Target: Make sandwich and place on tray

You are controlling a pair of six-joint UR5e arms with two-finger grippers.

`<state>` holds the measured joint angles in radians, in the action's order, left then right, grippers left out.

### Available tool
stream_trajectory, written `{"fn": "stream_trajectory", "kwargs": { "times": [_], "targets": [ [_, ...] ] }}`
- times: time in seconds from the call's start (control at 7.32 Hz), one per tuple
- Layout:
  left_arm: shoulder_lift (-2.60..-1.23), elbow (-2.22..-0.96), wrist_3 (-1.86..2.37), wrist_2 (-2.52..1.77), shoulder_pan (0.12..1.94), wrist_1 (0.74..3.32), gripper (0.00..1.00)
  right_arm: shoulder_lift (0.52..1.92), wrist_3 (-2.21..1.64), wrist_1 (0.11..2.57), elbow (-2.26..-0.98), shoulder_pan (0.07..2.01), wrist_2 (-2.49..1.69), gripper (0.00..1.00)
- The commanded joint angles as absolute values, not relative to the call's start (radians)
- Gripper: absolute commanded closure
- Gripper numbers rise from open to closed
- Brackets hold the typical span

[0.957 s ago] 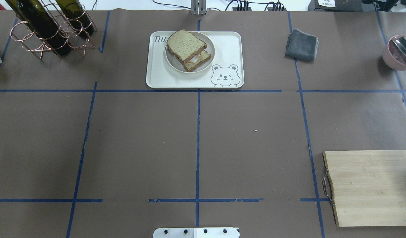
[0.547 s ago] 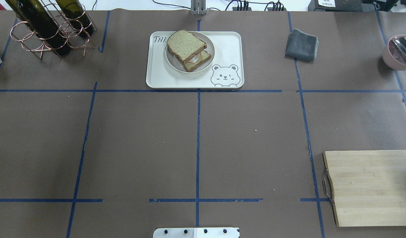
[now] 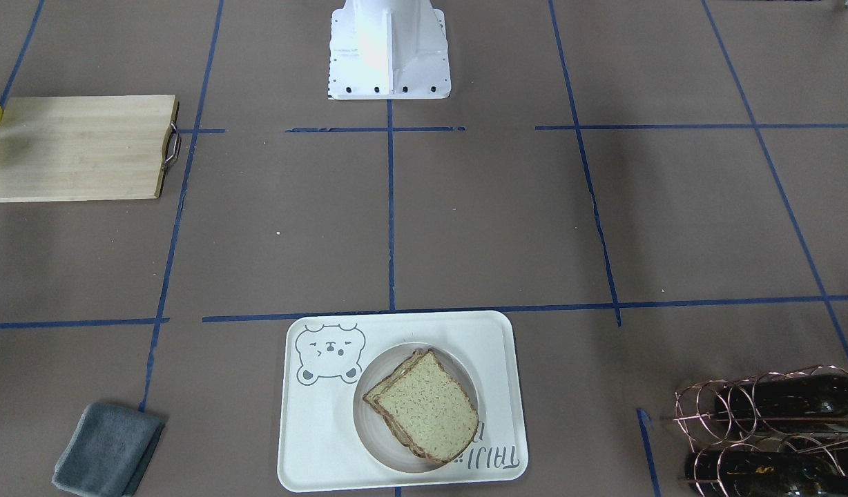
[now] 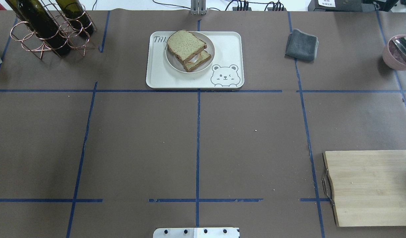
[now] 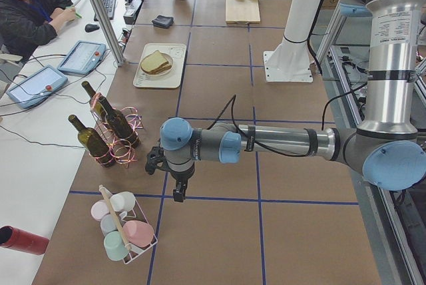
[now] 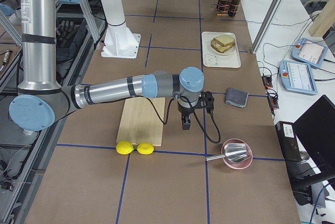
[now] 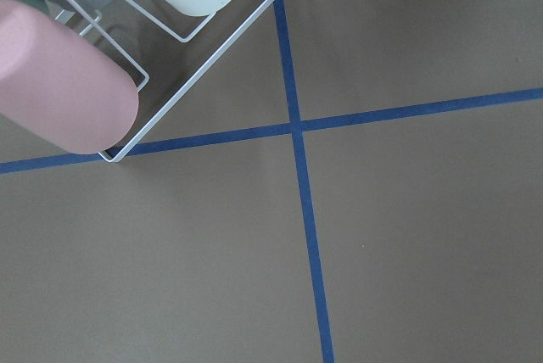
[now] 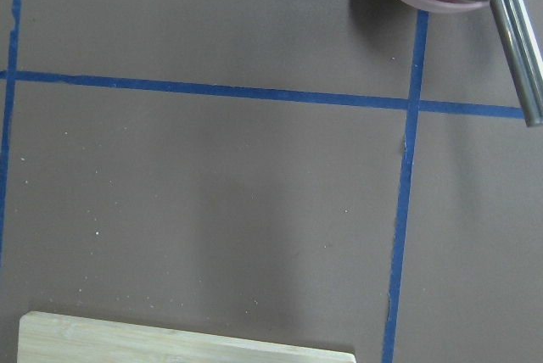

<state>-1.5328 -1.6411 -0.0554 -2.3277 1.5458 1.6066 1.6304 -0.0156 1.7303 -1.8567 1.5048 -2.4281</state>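
Across the last second the overhead view shows no change at all: the sandwich [image 4: 188,49] of speckled tan bread slices with dark brown crust, a sliver of white egg showing between them, sits as it did on the small round cream plate [image 4: 208,43], and that plate stands on the large cream rectangular tray [image 4: 227,49] with the grey bear face, at the far middle of the brown paper-covered surface [image 4: 140,138]. Both arms are well apart from it. The left tool [image 5: 178,193] hangs over bare paper near the white wire rack of pastel cups [image 5: 123,232], and the right tool [image 6: 185,124] hangs just beside the light wooden cutting board [image 6: 141,122]. Only the side views show either tool, so I cannot tell how far open they are, though nothing is seen in them. With the stack at rest on the tray and both arms withdrawn, the task looks finished.
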Motion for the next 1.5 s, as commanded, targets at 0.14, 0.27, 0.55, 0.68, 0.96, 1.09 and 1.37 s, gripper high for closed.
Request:
{"fn": "stream_trajectory", "kwargs": {
  "times": [0.14,0.27,0.55,0.68,0.96,1.09,1.37],
  "targets": [
    [-1.511,-1.646,-0.061,-2.33,1.56,1.606,0.0,1.64,-0.011,1.73,-1.856,1.505,-2.425,0.0],
    [-1.496,-1.658,-0.07,-2.329,1.562,1.611,0.0,1.638,-0.011,1.73,-1.856,1.505,-2.427,0.0],
    [-1.489,-1.669,-0.063,-2.33,1.562,1.609,0.0,1.641,-0.009,1.73,-1.855,1.505,-2.425,0.0],
    [-1.489,-1.667,-0.055,-2.33,1.562,1.608,0.0,1.643,-0.009,1.73,-1.853,1.505,-2.418,0.0],
    [-1.489,-1.675,-0.055,-2.329,1.563,1.603,0.0,1.647,-0.009,1.73,-1.848,1.505,-2.39,0.0],
    [-1.489,-1.678,-0.055,-2.329,1.563,1.603,0.0,1.67,0.001,1.73,-1.842,1.505,-2.391,0.0],
    [-1.489,-1.678,-0.054,-2.329,1.563,1.603,0.0,1.693,0.057,1.73,-1.839,1.538,-2.393,0.0]
  ]
}}
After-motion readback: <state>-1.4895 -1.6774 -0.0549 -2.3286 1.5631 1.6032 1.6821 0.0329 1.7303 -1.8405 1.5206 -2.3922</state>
